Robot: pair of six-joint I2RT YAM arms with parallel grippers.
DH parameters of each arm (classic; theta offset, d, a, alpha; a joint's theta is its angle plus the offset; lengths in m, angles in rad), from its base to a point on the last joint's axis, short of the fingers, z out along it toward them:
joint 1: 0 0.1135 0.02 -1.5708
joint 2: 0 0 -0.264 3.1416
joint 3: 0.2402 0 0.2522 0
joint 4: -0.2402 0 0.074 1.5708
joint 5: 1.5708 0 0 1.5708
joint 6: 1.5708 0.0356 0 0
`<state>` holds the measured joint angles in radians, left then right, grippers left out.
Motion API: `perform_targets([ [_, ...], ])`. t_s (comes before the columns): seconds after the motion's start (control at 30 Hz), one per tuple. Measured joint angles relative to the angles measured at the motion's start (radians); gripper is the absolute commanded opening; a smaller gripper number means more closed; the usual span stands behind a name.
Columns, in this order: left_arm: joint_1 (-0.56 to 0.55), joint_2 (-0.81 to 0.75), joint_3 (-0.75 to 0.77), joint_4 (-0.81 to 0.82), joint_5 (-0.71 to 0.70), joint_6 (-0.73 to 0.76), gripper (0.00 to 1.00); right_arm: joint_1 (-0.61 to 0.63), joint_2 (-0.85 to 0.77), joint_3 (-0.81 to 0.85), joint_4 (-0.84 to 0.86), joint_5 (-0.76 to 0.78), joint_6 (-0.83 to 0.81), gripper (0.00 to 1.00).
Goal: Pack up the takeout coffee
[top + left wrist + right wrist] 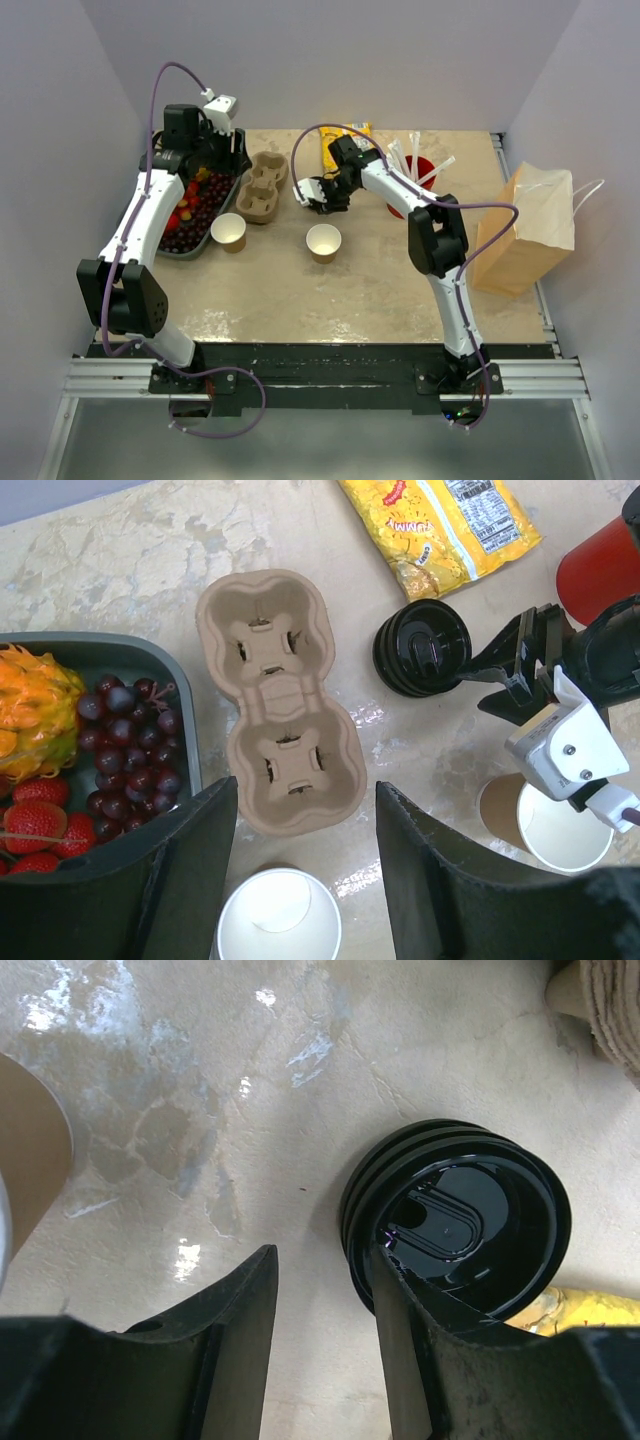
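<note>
Seen from above, no lidded coffee stands anywhere yet. One open cup (323,243) waits mid-worktop (400,290), and another cup (229,232) sits by the fruit tray (190,248). The right arm reaches forward and left, wrist dipped.

In the left wrist view, the left pincer (305,800) is wide and empty, hovering over the carrier (280,695).

In the right wrist view, the right pincer (322,1260) is spread and empty, one finger beside the stacked lids (460,1215), probably to lift one.

Lids (455,1215) sat just beside right gripper (322,1260), maybe touching its finger, hard to tell. Gap between carrier (278,705) and lids was clear. Carrier was hemmed by tray (189,750) on one side, cup (278,920) nearby. Bare table (330,295) lay open near the bases; bag (525,230) blocked the right edge.
</note>
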<state>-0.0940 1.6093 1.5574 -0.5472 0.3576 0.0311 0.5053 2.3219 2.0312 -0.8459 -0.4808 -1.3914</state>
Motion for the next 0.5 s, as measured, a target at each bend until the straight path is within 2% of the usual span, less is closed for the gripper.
perform_targets([
  [0.5, 0.0, 0.0, -0.001, 0.0, 0.001, 0.011, 0.62, 0.0, 0.038, 0.037, 0.038, 0.019, 0.018, 0.35],
])
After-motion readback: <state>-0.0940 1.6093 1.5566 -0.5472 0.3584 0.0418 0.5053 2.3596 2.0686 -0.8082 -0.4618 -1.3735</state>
